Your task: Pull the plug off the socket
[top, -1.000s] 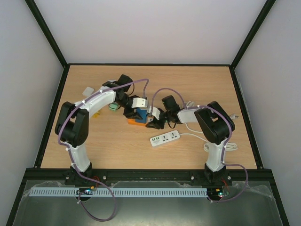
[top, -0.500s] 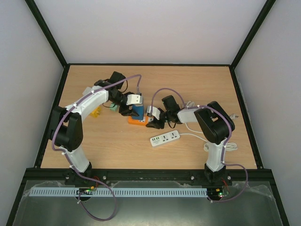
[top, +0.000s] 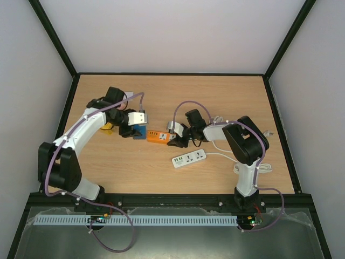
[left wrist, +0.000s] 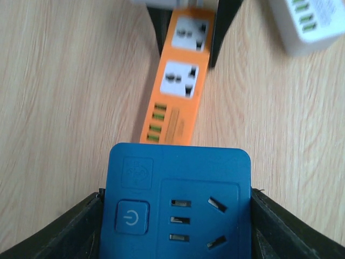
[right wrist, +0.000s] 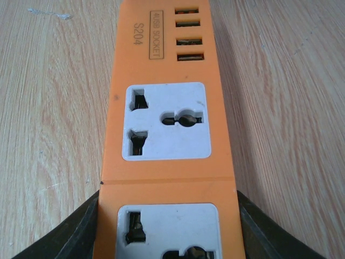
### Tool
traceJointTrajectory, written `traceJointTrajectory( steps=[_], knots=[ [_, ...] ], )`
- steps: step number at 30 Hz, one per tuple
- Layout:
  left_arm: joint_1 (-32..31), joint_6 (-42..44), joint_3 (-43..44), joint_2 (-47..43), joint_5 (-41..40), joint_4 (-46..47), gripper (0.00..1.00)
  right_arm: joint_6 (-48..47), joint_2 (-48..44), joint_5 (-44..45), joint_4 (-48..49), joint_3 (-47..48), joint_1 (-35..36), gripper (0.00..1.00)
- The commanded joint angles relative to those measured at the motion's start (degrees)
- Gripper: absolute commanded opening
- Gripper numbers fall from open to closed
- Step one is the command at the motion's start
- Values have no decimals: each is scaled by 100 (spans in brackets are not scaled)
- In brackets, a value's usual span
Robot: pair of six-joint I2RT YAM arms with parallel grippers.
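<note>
The blue plug [top: 141, 131] [left wrist: 178, 205], a square adapter with a power button, sits between the fingers of my left gripper [top: 131, 129] [left wrist: 178, 229], which is shut on its sides. It is off the face of the orange socket strip [top: 160, 137] [left wrist: 178, 91] and lies just beyond the strip's left end. The strip's white outlets are bare. My right gripper [top: 175, 140] [right wrist: 168, 237] is shut on the orange socket strip [right wrist: 167, 186] at its right end, holding it flat on the table.
A white power strip [top: 189, 158] [left wrist: 310, 21] lies in front of the orange one, its cable [top: 263, 168] trailing right. A small yellow object [top: 109, 128] sits by the left arm. Black frame posts and grey walls bound the wooden table [top: 178, 91].
My left arm has swung left, carrying the blue plug off the top of the orange socket strip. The right gripper and the strip have stayed put.
</note>
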Motion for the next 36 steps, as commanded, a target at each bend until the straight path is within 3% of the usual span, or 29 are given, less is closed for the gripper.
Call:
traceJointTrajectory(
  steps=[1,10,20,30,36],
  knots=[
    [45,288,-331,-538,-1136,-347,40,60,237,356,-359,36,1,16],
    [39,781,-809,-1178,-3302,-753,40,38,241,359,-385,50,7,18],
    [-9,850,-1632,-1064,-5342,-419,41,18,223,336,-428,63,7,20],
    [-226,478,-2003,-420,-6368,-57,43,19,225,318,-468,86,7,21],
    [-401,363,-1994,-169,-6438,36,55,25,218,323,-465,86,7,22]
  ],
)
